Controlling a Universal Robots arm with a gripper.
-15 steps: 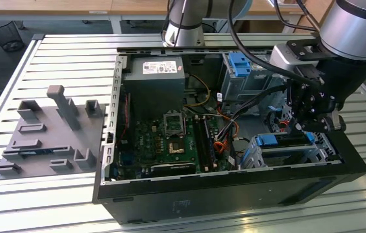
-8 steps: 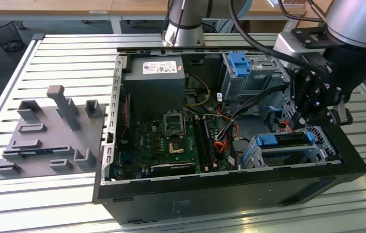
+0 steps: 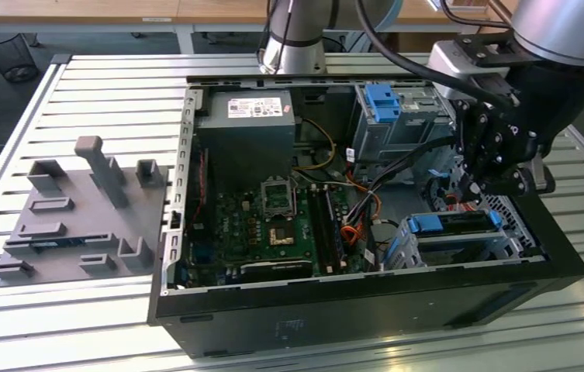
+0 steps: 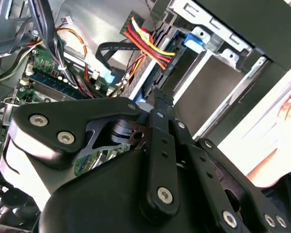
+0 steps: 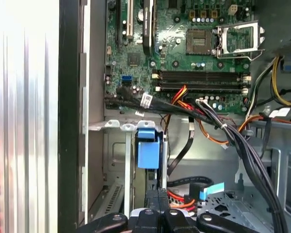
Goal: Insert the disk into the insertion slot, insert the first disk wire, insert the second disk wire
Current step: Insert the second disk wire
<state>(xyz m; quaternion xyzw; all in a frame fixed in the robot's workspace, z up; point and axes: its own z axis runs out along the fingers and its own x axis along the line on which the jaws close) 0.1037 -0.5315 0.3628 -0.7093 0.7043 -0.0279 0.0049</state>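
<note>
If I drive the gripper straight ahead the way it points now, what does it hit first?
Most likely the disk: in the first wrist view its blue carrier end sits just ahead of the gripper, seated in the insertion slot. A black cable hangs close beside that line; depth is unclear.

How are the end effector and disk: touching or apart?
Cannot tell. In the first wrist view the end effector ends near the disk; the spot between is dark.

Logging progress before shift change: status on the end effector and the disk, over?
End effector shut, at the disk's blue end. Disk looks seated in its cage. Cable bundle close alongside, over.
</note>
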